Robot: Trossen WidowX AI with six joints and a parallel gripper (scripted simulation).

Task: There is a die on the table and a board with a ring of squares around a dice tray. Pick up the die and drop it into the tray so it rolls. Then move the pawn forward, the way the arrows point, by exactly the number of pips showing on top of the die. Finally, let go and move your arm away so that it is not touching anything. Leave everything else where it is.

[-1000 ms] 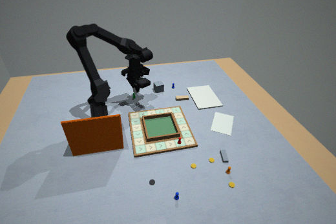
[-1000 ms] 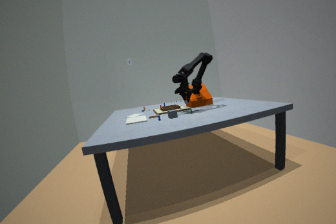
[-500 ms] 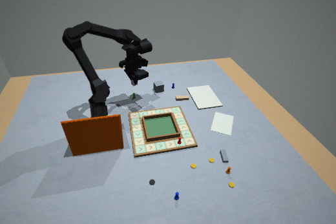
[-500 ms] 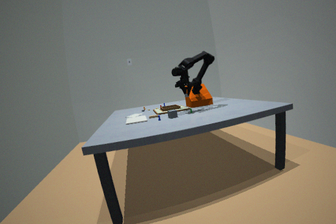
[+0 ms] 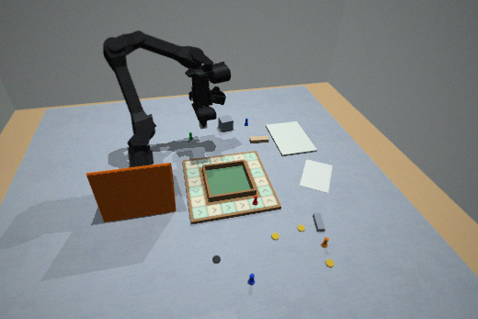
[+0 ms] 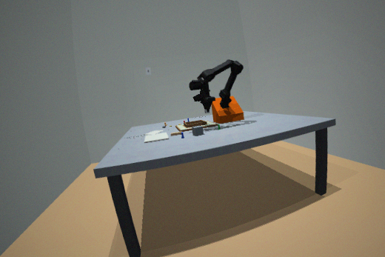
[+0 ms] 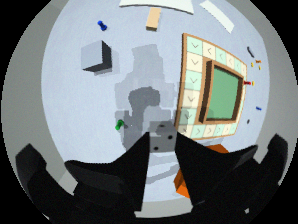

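Even soft light, blocky shadows on table (image 5: 377,218); wrist view fisheye, black corners.

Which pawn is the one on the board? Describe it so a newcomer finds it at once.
Start at the square board with arrow squares ringing a green dice tray, beside the upright orange panel. On the row of squares nearest the top camera, second from the right-hand corner, stands the red pawn. It is the only pawn on the board; the green, orange and two blue ones stand on the table.
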